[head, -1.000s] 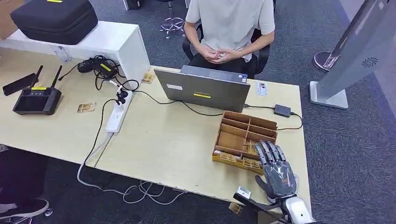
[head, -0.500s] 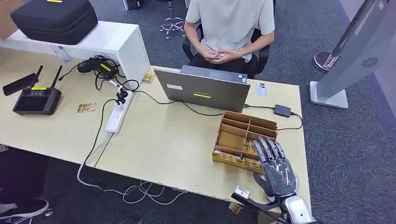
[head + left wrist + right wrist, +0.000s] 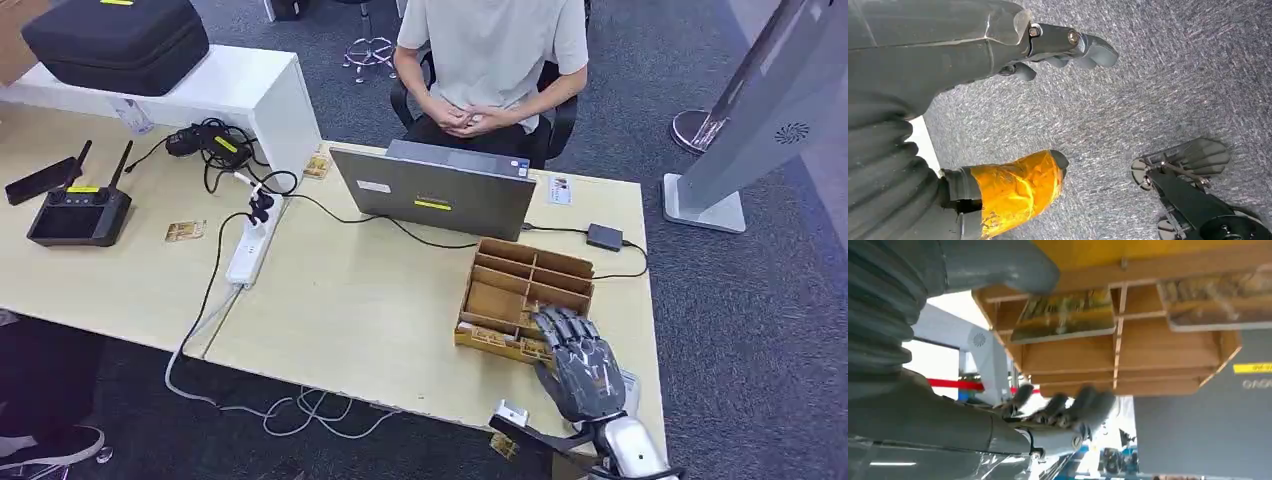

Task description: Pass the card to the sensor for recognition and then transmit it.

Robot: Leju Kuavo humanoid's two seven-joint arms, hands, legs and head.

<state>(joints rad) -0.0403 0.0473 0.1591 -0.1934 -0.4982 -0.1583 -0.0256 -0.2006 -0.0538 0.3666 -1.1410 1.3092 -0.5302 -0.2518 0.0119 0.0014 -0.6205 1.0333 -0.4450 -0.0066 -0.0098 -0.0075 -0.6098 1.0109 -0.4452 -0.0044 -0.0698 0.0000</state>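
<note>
On the left of the tabletop (image 3: 330,300) sits a black handheld controller (image 3: 68,213) with two antennas and a yellow label whose writing is too small to read; a small gold-patterned card (image 3: 185,231) lies flat just beside it, long axis running across the tabletop. A white power strip (image 3: 250,245) with black cables lies toward the middle, and another patterned card (image 3: 318,166) rests near the corner of the white cabinet (image 3: 240,95). Behind the grey laptop (image 3: 440,192), which bears a yellow sticker and a white one, both illegible, a person (image 3: 490,60) sits with hands clasped. To the right stands a wooden compartment tray (image 3: 522,285); in the right wrist view its near compartments hold cards (image 3: 1065,312) with a mottled gold-green print, leaning with their long sides along the tray's front wall. The right hand (image 3: 580,365) hovers over the tray's near right corner, fingers (image 3: 1083,407) curling closed, holding nothing. A white card with small printed marks (image 3: 560,190) lies beyond the laptop's right end, and a dark adapter (image 3: 604,237) sits near the tabletop's right edge. The left hand (image 3: 1013,100) hangs above grey carpet, fingers apart, its thumb (image 3: 1018,192) wrapped in orange tape, holding nothing.
</note>
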